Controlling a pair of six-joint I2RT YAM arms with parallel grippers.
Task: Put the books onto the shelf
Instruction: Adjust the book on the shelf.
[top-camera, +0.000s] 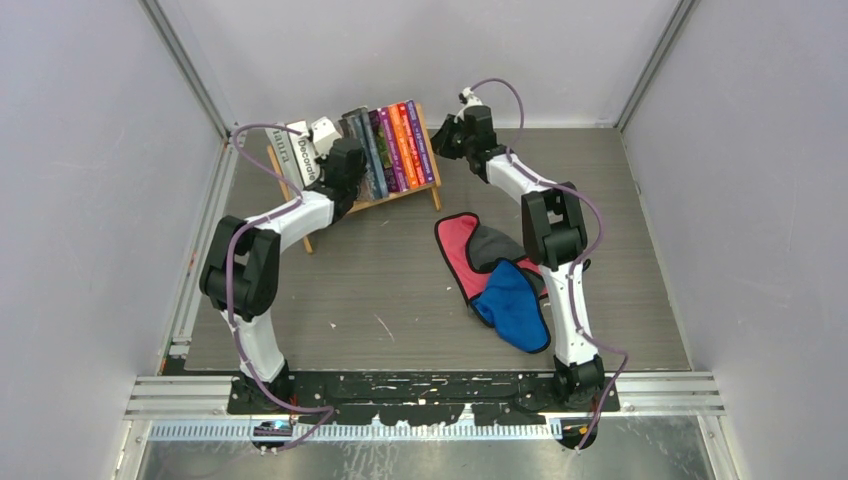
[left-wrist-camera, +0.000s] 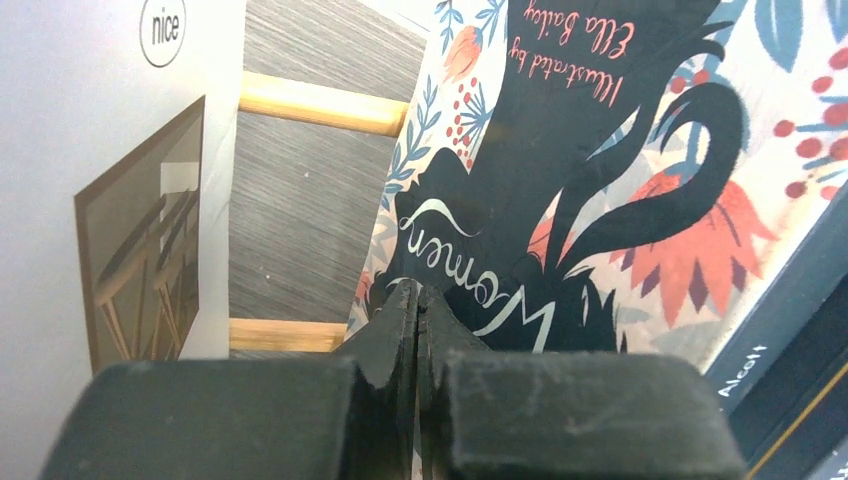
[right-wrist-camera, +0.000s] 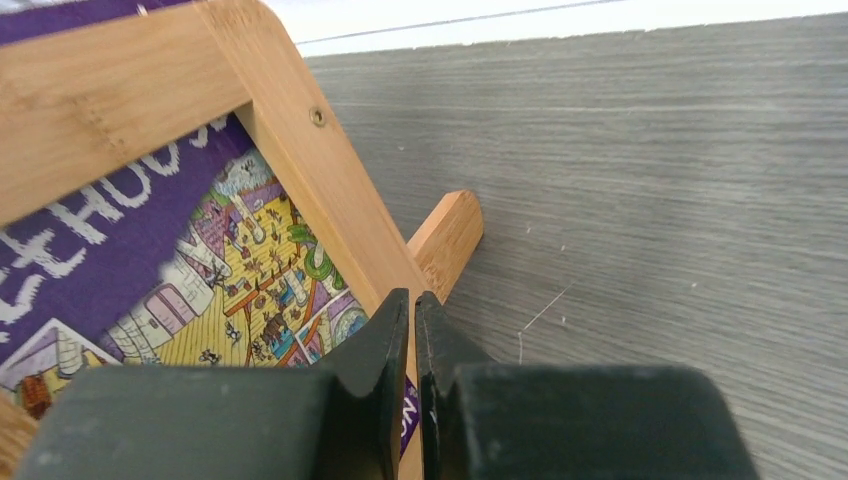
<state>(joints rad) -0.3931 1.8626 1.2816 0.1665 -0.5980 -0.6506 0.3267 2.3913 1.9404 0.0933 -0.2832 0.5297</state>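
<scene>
— Three cloths (top-camera: 510, 300) lie nearest, at about four o'clock on the table (top-camera: 330, 310): red, grey and blue, soft and crumpled. Are they part of the job?

— I judge not. They sit well apart from the shelf (top-camera: 400, 194), which stands far back at about eleven o'clock. It is a light wooden rack of thin slats.

— And the books (top-camera: 392, 150)?

— All that I can see are in the rack already, standing in a row. None lies on the grey wood-grain tabletop, so the task looks nearly or fully done.

— Why are both arms up there, then?

— Steadying or nudging, I would guess. The left gripper (left-wrist-camera: 418, 300) has its dark fingers pressed together and holds nothing. Its tip is right at the glossy cover of the floral book (left-wrist-camera: 620, 190). At its nine o'clock is a gap with two slats showing, then the white book (left-wrist-camera: 90, 120). Pushing the floral one closer would fit.

— The right one?

— The right gripper (right-wrist-camera: 412, 305) is likewise pinched narrow and empty. It is just beside the rack's smooth end piece, at three o'clock of the row, with the purple book (right-wrist-camera: 110, 270) behind that frame. Whether it touches the wood, I cannot tell.
</scene>
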